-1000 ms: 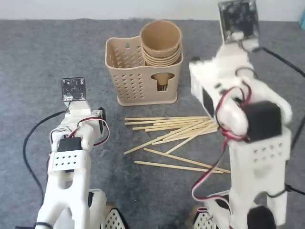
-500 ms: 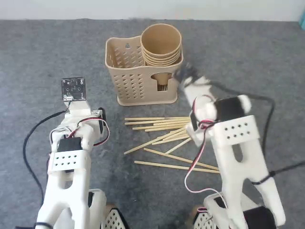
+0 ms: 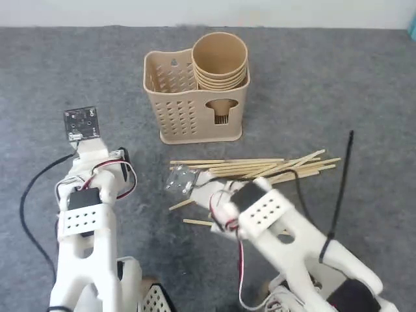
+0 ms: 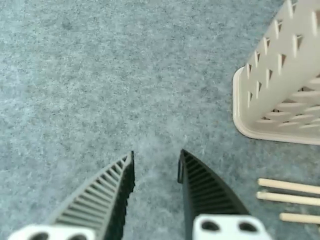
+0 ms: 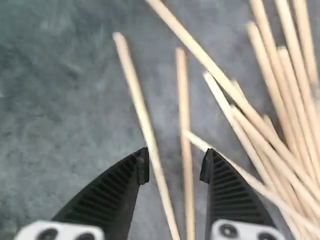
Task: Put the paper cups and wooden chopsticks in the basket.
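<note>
Between the right arm's fingers [image 5: 112, 195], spread apart, run two pale wooden chopsticks [image 5: 183, 100].
They belong to a scattered heap on the grey felt-covered desk [image 3: 351, 84], in front of the beige perforated plastic basket [image 3: 195, 114], which holds nested brown paper cups [image 3: 221, 55]. The left arm's fingers [image 4: 107, 197], also spread and gripping nothing, hang over the desk near the basket's corner.

left arm [image 3: 84, 218] stands folded at its side, left gripper [image 4: 156, 154] pointing down, jaws apart; right arm [image 3: 266, 214] leans low and inward, right gripper [image 5: 176, 151] likewise parted
</note>
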### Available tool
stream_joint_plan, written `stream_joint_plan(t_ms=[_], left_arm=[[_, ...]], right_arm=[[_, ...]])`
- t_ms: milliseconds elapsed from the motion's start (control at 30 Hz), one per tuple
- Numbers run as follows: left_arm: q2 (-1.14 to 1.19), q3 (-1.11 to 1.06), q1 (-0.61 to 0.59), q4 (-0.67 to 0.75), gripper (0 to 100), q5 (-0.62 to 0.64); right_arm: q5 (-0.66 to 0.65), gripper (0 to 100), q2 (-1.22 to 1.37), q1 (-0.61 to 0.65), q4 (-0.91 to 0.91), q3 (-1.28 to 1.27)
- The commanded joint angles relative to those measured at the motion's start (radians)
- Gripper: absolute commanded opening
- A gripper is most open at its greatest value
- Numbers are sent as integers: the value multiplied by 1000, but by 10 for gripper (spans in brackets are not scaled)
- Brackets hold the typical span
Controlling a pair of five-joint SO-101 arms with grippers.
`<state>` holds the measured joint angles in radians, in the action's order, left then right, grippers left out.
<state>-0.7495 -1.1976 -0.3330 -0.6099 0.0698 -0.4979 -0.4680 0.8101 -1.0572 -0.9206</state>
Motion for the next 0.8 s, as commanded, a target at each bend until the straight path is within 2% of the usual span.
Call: stream_joint_plan(t_ms=[0,133,267,400,633,767], left_arm=[[-28,50,-15,26,132,2],[-25,70,-75,28,131,101],[51,110,-87,28,131,115],[199,202,-117,20,131,118],[413,387,-172,-77,133,132],[511,489,-267,-101,133,279]], right_arm=[[25,187,-35,90,70,-28],[60,187,-33,127,208,-98],[129,187,-33,108,335,-153],[138,187,-33,74,352,-155],[140,187,-33,71,346,-155],[140,187,-33,102,343,-158]])
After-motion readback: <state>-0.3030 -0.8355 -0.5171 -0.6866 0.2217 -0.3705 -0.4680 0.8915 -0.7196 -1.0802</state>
